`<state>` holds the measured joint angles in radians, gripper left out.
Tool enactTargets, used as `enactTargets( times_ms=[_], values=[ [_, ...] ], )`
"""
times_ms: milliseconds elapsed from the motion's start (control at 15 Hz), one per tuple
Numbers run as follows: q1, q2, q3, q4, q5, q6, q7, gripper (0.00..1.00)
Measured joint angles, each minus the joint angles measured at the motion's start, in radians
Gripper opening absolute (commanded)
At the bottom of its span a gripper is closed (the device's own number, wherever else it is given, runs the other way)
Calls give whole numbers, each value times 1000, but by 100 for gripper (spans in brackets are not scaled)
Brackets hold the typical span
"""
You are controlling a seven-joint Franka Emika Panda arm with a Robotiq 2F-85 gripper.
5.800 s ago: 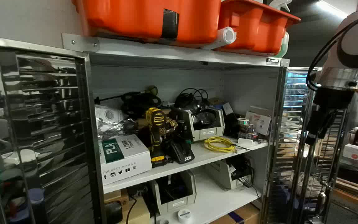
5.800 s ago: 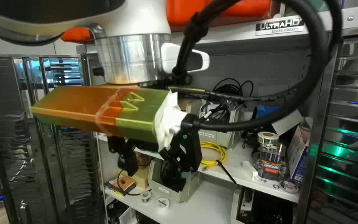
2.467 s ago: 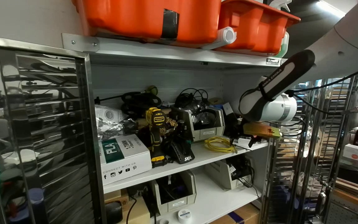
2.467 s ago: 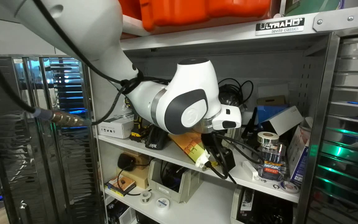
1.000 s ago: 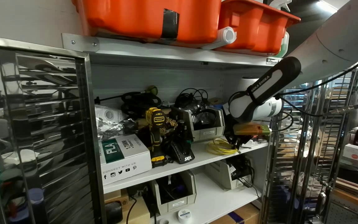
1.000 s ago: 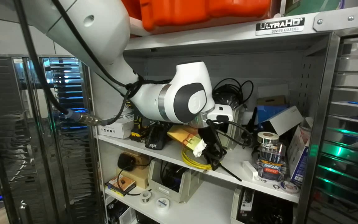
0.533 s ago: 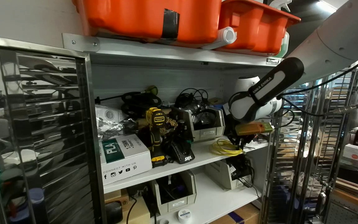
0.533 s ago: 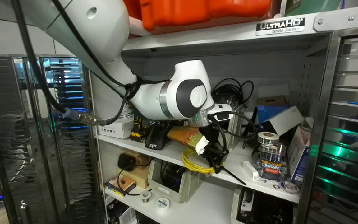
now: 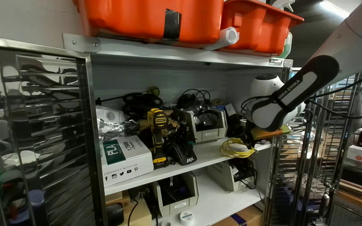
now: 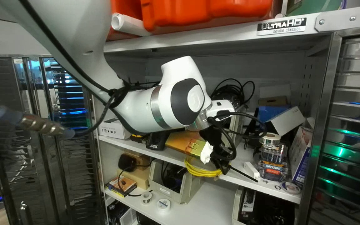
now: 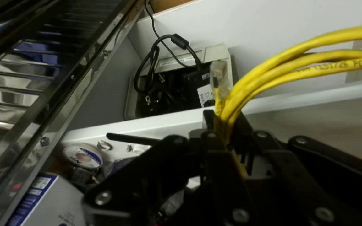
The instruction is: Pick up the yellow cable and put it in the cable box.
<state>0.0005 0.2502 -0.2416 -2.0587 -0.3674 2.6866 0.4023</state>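
The yellow cable (image 9: 239, 154) is a loose coil at the front edge of the upper shelf. My gripper (image 11: 225, 123) is shut on it: in the wrist view several strands of the cable (image 11: 256, 78) and a clear plug end rise from between the fingertips. In an exterior view the coil (image 10: 200, 172) reaches over the shelf's front edge, with the gripper (image 10: 223, 167) at its right side. A grey bin (image 9: 211, 134) holding black cables stands behind the coil on the same shelf. Similar bins (image 9: 181, 205) stand below; which one is the cable box I cannot tell.
A drill (image 9: 157, 128), a black charger (image 9: 184, 153) and a PLA box (image 9: 127, 158) share the upper shelf. A battery jar (image 10: 273, 165) stands near the gripper. A lower bin (image 11: 214, 51) sits beneath. Steel cabinet doors (image 9: 294, 157) flank the opening.
My gripper came down from in front of the cabinet to the cable and shut on it. The coil has since been drawn with the arm toward the front edge, away from the bin.
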Motion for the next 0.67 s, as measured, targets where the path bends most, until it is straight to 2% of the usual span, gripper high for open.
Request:
enactTargets(
  times_ms=[400,667],
  values=[
    [0,-124,-34,-169,-148,294,110,9],
    [1,-151,-71,-195,-274,428,233,7]
  ],
)
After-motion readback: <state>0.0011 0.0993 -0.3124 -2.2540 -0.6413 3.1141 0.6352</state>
